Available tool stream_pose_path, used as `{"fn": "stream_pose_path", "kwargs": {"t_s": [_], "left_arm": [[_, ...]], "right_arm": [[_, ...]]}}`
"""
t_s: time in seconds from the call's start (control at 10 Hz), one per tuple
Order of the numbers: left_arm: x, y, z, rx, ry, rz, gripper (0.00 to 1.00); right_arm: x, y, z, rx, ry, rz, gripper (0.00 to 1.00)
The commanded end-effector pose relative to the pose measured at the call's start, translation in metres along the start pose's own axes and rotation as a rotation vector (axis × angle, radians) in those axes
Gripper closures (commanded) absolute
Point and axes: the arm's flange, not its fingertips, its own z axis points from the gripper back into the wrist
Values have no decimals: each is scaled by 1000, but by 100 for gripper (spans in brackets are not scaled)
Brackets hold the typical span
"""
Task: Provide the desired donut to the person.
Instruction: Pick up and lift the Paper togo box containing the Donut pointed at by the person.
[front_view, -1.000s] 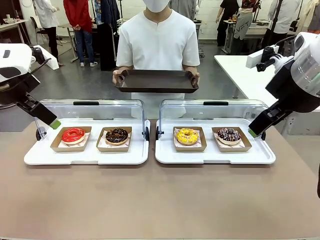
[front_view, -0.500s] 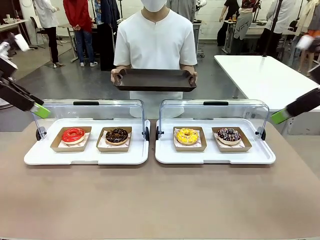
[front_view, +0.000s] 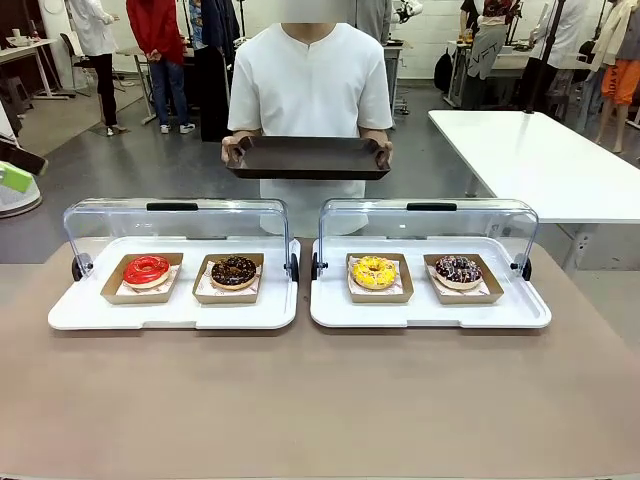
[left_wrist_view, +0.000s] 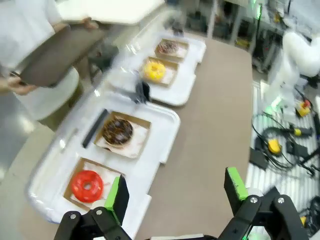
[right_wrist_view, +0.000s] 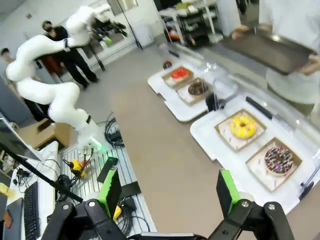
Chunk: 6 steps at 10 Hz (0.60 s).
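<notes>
The person (front_view: 310, 80) in a white shirt stands at the far side holding a dark tray (front_view: 310, 158) in both hands. Four donuts lie in cardboard boats: red (front_view: 147, 270), chocolate (front_view: 234, 271), yellow (front_view: 374, 272) and dark sprinkled (front_view: 458, 269). My left gripper (left_wrist_view: 176, 192) hangs open and empty high above the left end, with the red donut (left_wrist_view: 87, 186) just beyond its left finger. My right gripper (right_wrist_view: 168, 192) is open and empty, high off the right end, well back from the yellow donut (right_wrist_view: 243, 126) and the sprinkled donut (right_wrist_view: 278, 159). One green pad (front_view: 14, 178) shows at the front view's left edge.
The donuts rest in two white display trays (front_view: 175, 312) (front_view: 430, 315) whose clear lids (front_view: 175, 220) (front_view: 430, 220) stand tipped back. Bare brown tabletop (front_view: 320, 400) lies in front. A white table (front_view: 540, 160) stands at the back right, and bystanders stand behind the person.
Both arms have swung up and outward from beside the trays, leaving the front view's left and right sides. The person still holds the tray out; the donuts have not moved.
</notes>
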Motion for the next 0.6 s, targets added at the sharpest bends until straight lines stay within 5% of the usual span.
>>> {"fn": "stream_pose_path", "kwargs": {"t_s": [0.0, 0.5], "left_arm": [[-22, 27, 10, 17, -165, -11, 0], [-67, 44, 42, 41, -274, -17, 0]], "right_arm": [[-11, -22, 11, 52, -36, 36, 0], [-35, -48, 38, 22, -63, 62, 0]]}}
